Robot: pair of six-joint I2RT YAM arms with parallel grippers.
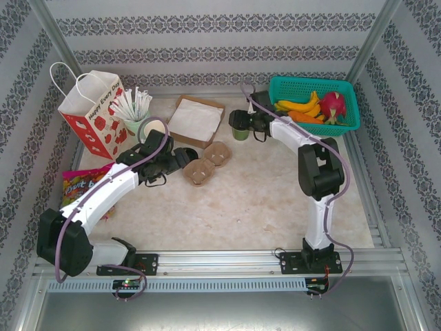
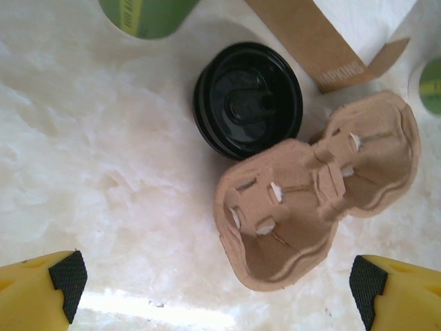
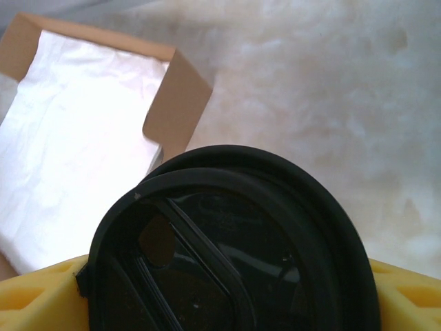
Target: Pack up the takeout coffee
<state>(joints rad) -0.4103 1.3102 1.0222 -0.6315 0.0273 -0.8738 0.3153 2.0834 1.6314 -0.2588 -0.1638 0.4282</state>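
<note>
- while the right gripper [image 1: 249, 124] spreads wide, its fingers [image 3: 41, 289] sit snug against both sides of the takeout coffee [image 3: 234, 255], gripping it.
- that cup is at the far side of the table [image 1: 275, 200], between the napkin box [image 1: 195, 118] and the teal basket [image 1: 303, 81].
- left gripper [image 2: 213, 283] gapes fully, holding nothing, above a pulp cup carrier [image 2: 296, 214] and a loose black lid [image 2: 248, 100].

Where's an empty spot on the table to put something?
The big bare patch of table between the left arm and right arm, on the near side of the cup carrier. The back is crowded: paper bag, straw cup, napkin box, takeout coffee in the right gripper, fruit basket.
</note>
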